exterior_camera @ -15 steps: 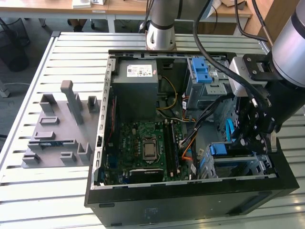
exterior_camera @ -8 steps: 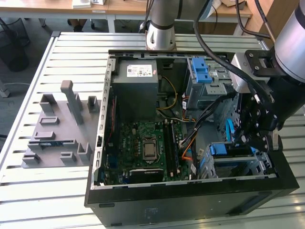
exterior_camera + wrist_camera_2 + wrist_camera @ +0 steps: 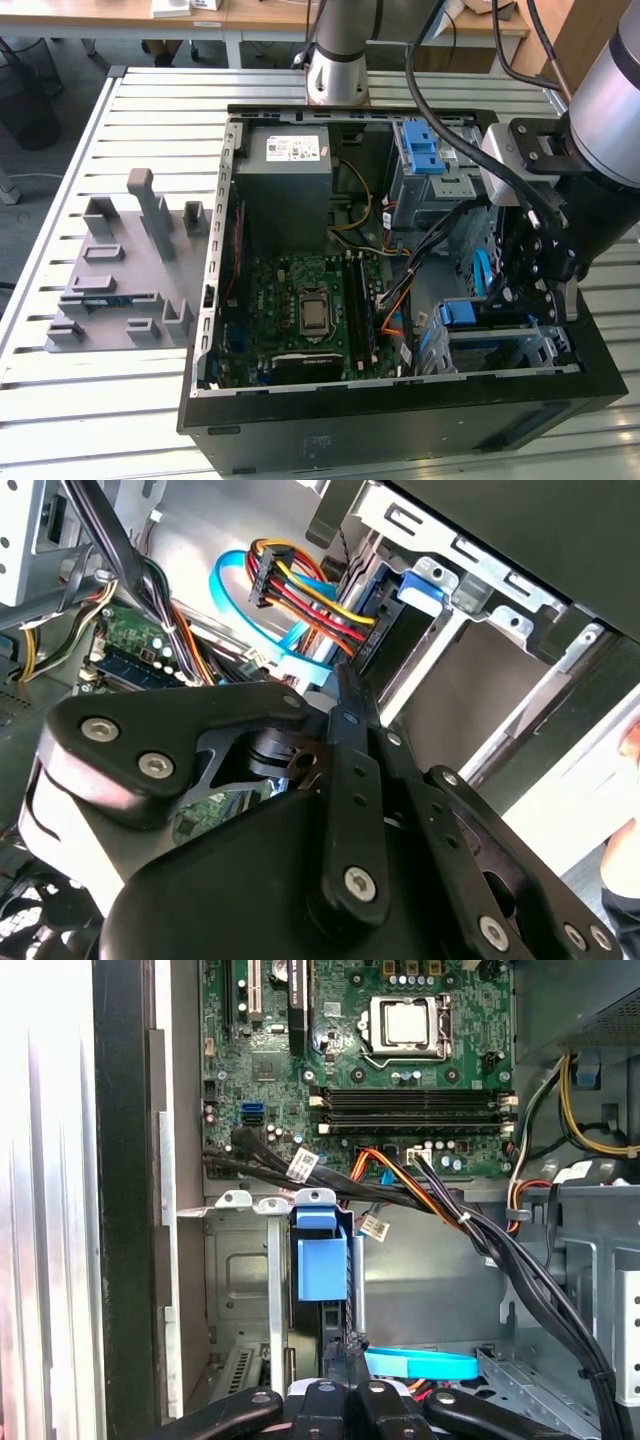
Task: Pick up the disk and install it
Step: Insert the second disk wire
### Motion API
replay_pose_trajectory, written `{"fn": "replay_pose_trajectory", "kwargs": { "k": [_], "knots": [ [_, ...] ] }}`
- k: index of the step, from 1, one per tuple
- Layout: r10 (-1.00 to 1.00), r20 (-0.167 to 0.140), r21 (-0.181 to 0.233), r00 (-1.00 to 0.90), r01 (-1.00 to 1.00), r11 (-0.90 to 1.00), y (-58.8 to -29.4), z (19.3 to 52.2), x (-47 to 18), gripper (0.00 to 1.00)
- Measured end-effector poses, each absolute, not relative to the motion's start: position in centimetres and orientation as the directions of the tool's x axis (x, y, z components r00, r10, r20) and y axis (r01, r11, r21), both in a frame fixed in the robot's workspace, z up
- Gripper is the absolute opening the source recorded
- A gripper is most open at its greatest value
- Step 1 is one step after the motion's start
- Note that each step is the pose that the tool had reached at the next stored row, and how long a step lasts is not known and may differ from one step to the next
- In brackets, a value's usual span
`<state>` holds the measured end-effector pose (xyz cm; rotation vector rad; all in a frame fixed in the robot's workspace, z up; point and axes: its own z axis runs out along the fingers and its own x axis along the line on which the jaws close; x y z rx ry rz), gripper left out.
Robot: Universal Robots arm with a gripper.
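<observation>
We find the gripper [image 3: 540, 285] lowered into the open computer case [image 3: 300, 440], at about four o'clock in the exterior view, directly over the drive cage [image 3: 500, 345]; in both wrist views its fingers [image 3: 350, 1360] come together to a thin point, so we judge them clenched, though we cannot tell whether they pinch anything. The disk [image 3: 322, 1260] stands on edge in the cage slot, its blue carrier tab [image 3: 425, 585] uppermost, just below the motherboard [image 3: 380, 1050] in the first wrist view; the fingertips sit just beside its rear end, near the blue data cable [image 3: 420, 1365] and the coloured power plug [image 3: 275, 580].

We judge the task well advanced: the disk is already picked up and lodged in its bay; whether it is fully seated or latched we cannot say. Most of the disk is hidden by the cage walls; its label is not readable to us; the contact point between fingertips and carrier lies behind the gripper's own linkage.
</observation>
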<state>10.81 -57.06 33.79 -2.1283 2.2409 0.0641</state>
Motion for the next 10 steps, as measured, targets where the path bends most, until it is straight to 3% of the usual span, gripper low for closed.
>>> {"fn": "replay_pose_trajectory", "kwargs": {
  "k": [10],
  "knots": [
    [-0.997, -0.065, -0.005, -0.051, -0.999, 0.052, -57.06, 33.37, 10.97, 0.11]
  ]
}}
